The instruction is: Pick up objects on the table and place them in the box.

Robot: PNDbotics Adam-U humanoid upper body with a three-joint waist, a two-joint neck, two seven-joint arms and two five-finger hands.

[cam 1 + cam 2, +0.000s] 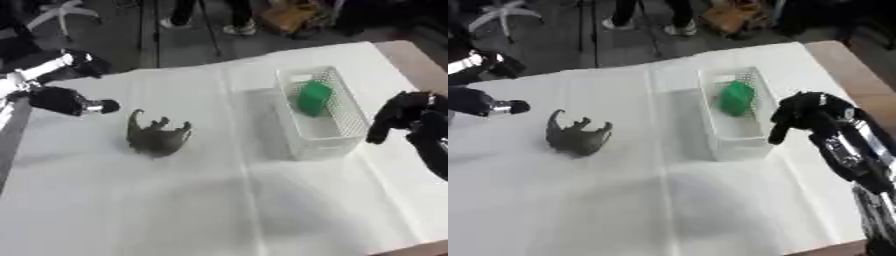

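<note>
A grey toy animal [157,135] lies on its back on the white cloth, legs up, left of centre. A white mesh box [346,132] stands to its right, with a green object [313,98] inside near the far end. My right hand [798,117] hangs just right of the box's near end, fingers curled downward, holding nothing. My left hand [66,101] hovers at the table's left edge, up and to the left of the toy; its fingers are not clear.
The white cloth [219,200] covers the table, with a brown table edge [420,65] showing at the right. Beyond the far edge are a chair base, stands and people's legs on the floor.
</note>
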